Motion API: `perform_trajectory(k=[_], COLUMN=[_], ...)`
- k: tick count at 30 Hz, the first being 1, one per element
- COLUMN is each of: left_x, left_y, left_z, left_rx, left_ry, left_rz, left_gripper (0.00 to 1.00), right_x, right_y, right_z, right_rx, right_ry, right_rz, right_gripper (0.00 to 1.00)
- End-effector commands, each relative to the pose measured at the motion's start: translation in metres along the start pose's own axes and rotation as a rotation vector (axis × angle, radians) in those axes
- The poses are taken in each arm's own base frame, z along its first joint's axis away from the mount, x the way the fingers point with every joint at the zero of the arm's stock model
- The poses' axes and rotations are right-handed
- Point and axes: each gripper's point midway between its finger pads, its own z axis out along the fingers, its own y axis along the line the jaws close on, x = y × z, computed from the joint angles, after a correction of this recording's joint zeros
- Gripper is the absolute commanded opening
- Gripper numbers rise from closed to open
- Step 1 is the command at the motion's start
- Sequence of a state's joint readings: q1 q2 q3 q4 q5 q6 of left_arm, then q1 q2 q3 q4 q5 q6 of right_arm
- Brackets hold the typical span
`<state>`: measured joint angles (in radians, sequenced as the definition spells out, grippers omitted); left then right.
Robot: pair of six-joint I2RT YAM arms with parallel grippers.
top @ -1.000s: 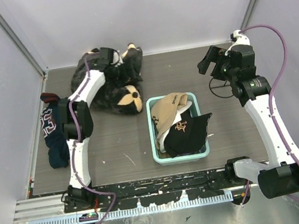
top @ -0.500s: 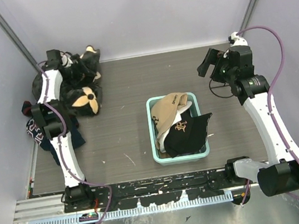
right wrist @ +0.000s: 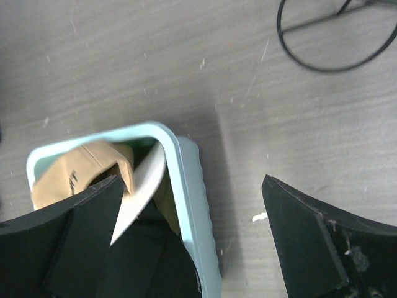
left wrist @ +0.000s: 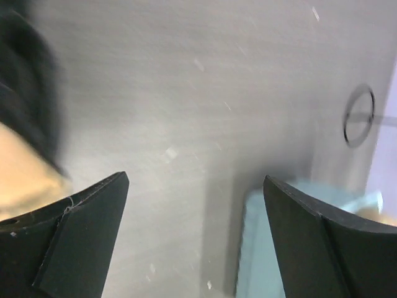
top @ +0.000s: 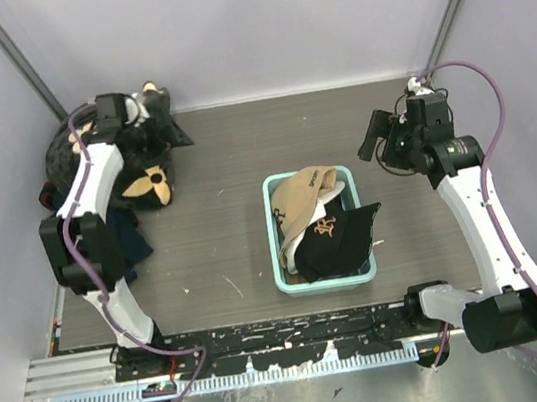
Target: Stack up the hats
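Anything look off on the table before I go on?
In the teal bin, the tan cap lies tilted at the far end. The black cap has its brim poking past the bin's right rim: a jumble, not a stack. The black floral fabric is bunched in the far-left corner.

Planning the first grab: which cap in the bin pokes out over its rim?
The black cap, at the near end; its brim juts past the teal bin's right rim. The tan cap lies at the far end.
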<state>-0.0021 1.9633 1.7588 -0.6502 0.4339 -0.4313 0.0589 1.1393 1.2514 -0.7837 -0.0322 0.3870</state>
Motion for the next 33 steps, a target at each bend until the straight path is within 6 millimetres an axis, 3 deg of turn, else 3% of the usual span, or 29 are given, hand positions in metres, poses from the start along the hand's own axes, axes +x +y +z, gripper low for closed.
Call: perform_trajectory(k=[1, 4, 8, 13, 15, 18, 24, 27, 33], left_x=[0.066, 0.121, 0.195, 0.25, 0.26, 0.26, 0.265, 0.263, 0.263], left_y=[-0.047, -0.046, -0.068, -0.069, -0.072, -0.083, -0.098, -0.103, -0.097], left_z=[-0.041, -0.061, -0.089, -0.102, -0.102, -0.103, -0.094, -0.093, -0.083], left_rx=[0.063, 0.056, 0.121, 0.14, 0.134, 0.132, 0.141, 0.147, 0.108], left_ry=[0.019, 0.091, 0.16, 0.188, 0.219, 0.22, 0.25, 0.245, 0.263], left_rz=[0.091, 0.084, 0.134, 0.107, 0.12, 0.154, 0.183, 0.192, 0.208], left_gripper=[0.98, 0.98, 0.98, 0.98, 0.98, 0.98, 0.98, 0.98, 0.98], right_x=[0.052, 0.086, 0.116, 0.137, 0.14, 0.143, 0.156, 0.16, 0.17], right_y=[-0.003, -0.008, -0.016, -0.021, -0.017, -0.011, -0.007, -0.01, -0.014], right_z=[-0.011, -0.021, -0.033, -0.025, -0.019, -0.012, 0.008, 0.018, 0.045], right_rx=[-0.034, -0.03, -0.034, -0.04, -0.057, -0.071, -0.036, -0.006, 0.035], right_ry=[0.182, 0.299, 0.383, 0.436, 0.435, 0.436, 0.462, 0.459, 0.455], right_rz=[-0.001, 0.015, -0.013, -0.019, -0.007, -0.016, -0.072, -0.088, -0.078], right_gripper=[1.0, 1.0, 1.0, 0.98, 0.95, 0.91, 0.65, 0.59, 0.44])
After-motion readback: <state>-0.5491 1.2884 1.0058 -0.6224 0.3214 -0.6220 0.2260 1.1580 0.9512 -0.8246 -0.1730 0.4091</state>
